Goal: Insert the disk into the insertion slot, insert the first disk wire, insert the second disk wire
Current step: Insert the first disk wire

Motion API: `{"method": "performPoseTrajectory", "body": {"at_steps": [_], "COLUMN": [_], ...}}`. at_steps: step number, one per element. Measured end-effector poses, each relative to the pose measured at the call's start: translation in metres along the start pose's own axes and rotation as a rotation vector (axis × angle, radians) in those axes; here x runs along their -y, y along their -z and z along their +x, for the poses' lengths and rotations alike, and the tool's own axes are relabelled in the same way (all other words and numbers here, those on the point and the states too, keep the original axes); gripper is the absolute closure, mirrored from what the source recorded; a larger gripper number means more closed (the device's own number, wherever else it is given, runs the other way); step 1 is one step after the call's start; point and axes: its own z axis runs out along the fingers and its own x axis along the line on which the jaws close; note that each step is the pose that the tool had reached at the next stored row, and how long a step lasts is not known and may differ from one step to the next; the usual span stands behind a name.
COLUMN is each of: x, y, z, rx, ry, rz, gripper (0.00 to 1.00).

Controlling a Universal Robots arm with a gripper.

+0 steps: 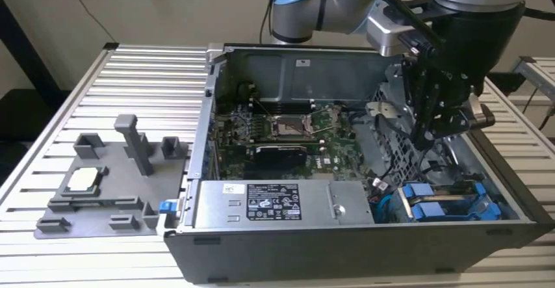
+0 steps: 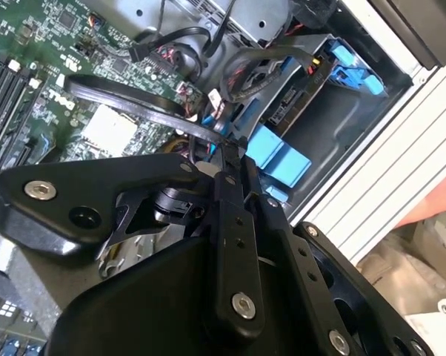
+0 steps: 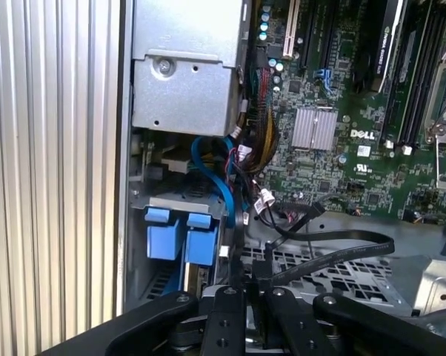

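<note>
In the exterior view, your black two-finger gripper (image 1: 423, 140) reaches into the open grey metal computer case (image 1: 260, 236), which stands on a ribbed aluminium table (image 1: 139, 73). The silver-grey disk in its blue plastic carrier (image 1: 438, 210) lies seated just below.

In the second wrist view, the gripper looks clenched on a flat black disk wire (image 2: 134, 100), probably near its plug for steering.

In the first wrist view, the grey sheet-metal insertion slot (image 3: 160, 202) encloses the disk.

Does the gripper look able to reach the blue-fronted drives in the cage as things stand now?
Probably yes. The case is open and the gripper hangs inside it near the blue-fronted drives. Loose cables cross between, and it seems shut on a black wire.
</note>
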Motion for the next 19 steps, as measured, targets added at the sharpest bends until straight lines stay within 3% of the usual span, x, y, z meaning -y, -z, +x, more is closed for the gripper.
{"method": "performPoseTrajectory", "body": {"at_steps": [3, 19], "x": [0.0022, 0.0187], "y": [-0.0007, -0.0058], "z": [0.0041, 0.0411], "rx": [0.0004, 0.005], "ry": [0.0, 0.001], "rz": [-0.0024, -0.0268], "gripper": [0.84, 0.84]}}
